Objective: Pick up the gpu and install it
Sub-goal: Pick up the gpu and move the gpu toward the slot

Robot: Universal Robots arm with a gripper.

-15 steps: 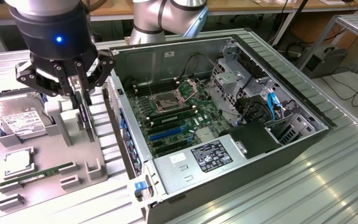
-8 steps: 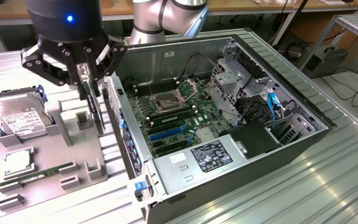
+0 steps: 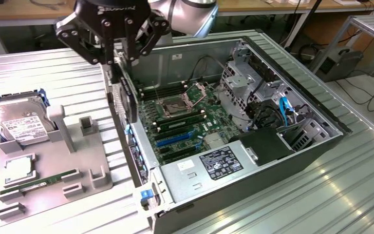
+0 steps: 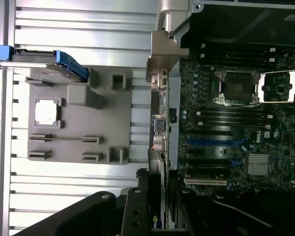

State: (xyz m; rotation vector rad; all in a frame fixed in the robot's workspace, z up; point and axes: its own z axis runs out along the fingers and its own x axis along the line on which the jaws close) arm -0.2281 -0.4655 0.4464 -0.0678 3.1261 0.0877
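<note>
Exterior view: the hand (image 3: 123, 61) hangs over the open computer case (image 3: 291, 161), above the wall that faces the grey fixture tray (image 3: 93, 161). Its fingers are partly closed on the top edge of the gpu (image 3: 127, 97). The card hangs upright, edge down, along that wall. Cannot tell whether its lower edge touches the wall. It is not seated in any slot of the motherboard (image 3: 187, 122). The blue slot (image 3: 174, 139) lies bare, toward the exterior view's right of the card. The tray carries the hard drive (image 3: 19, 124), a processor chip (image 3: 19, 166) and a green memory stick (image 3: 34, 184). Case and tray both stand on the ribbed metal counter (image 3: 343, 195).

Wrist view: the gpu (image 4: 160, 123) shows edge-on, clamped between the two black fingers (image 4: 137, 209) of the hand (image 4: 159, 206). Its pale bracket is at the far end. The card lies between the tray (image 4: 78, 142) and the motherboard (image 4: 236, 128), over the case edge.
</note>
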